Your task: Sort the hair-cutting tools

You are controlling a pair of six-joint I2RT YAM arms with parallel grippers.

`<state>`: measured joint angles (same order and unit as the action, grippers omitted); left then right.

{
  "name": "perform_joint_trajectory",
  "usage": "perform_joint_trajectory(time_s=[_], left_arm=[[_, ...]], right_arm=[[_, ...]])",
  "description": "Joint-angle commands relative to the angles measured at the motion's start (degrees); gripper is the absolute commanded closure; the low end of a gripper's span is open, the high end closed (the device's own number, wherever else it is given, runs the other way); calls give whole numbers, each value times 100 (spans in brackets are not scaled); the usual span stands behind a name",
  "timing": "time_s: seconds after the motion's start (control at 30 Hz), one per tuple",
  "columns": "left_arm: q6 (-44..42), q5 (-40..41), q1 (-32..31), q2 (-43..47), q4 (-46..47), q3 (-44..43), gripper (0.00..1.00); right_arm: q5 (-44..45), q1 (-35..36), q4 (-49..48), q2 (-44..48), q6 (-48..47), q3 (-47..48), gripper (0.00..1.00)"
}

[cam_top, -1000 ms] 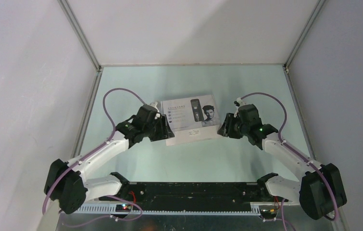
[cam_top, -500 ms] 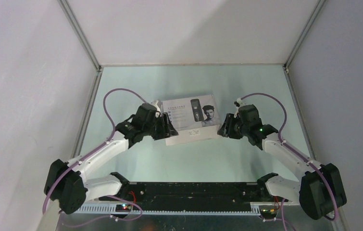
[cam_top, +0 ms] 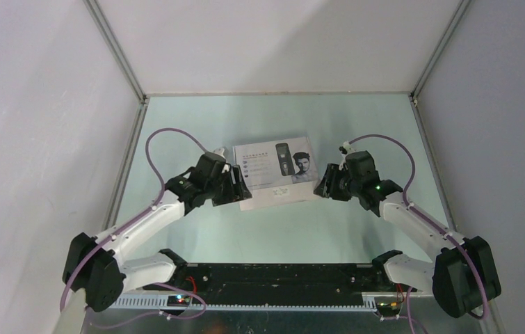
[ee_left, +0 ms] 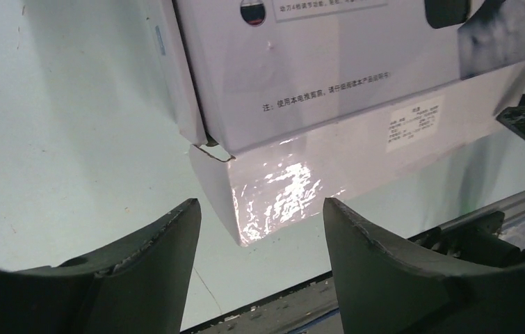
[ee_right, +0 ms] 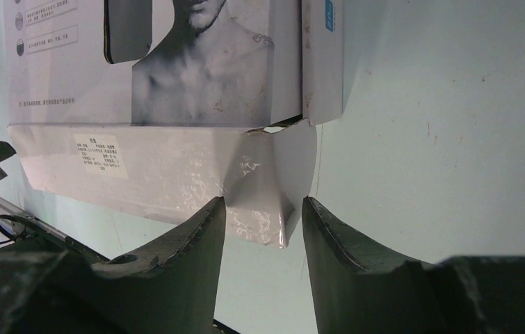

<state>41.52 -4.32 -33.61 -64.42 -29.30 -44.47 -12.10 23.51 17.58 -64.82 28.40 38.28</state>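
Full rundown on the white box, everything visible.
The white cardboard box lies flat and closed, glossy, printed with a man's portrait and a clipper picture; a small label sits on its near side. Its near corners are creased, end flaps sprung. The open left hand and right hand each straddle a near corner; contact is unclear.

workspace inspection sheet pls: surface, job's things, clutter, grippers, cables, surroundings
surface: pale green table, a few small specks.
job's things: nothing seen outside the closed white box, which lies flat mid-table.
clutter: nothing seen.
grippers: left gripper has its jaws open either side of the box's near left corner, not touching. right gripper has its jaws around the near right corner, contact unclear.
cables: left cable and right cable, both purple, loop clear of the box.
surroundings: white walls, metal frame posts.
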Motion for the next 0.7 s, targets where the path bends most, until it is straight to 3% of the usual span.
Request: perform_joint_trajectory(time_s=[0.0, 0.43, 0.67], left_arm=[[-209, 88, 13, -212, 4, -134, 28], [-20, -824, 5, -362, 503, -269, 36], [-18, -722, 5, -153, 352, -321, 36]], right_arm=[[-39, -40, -174, 62, -54, 8, 50], [-145, -49, -206, 114, -46, 12, 51], [-169, -57, -201, 143, -45, 13, 51]])
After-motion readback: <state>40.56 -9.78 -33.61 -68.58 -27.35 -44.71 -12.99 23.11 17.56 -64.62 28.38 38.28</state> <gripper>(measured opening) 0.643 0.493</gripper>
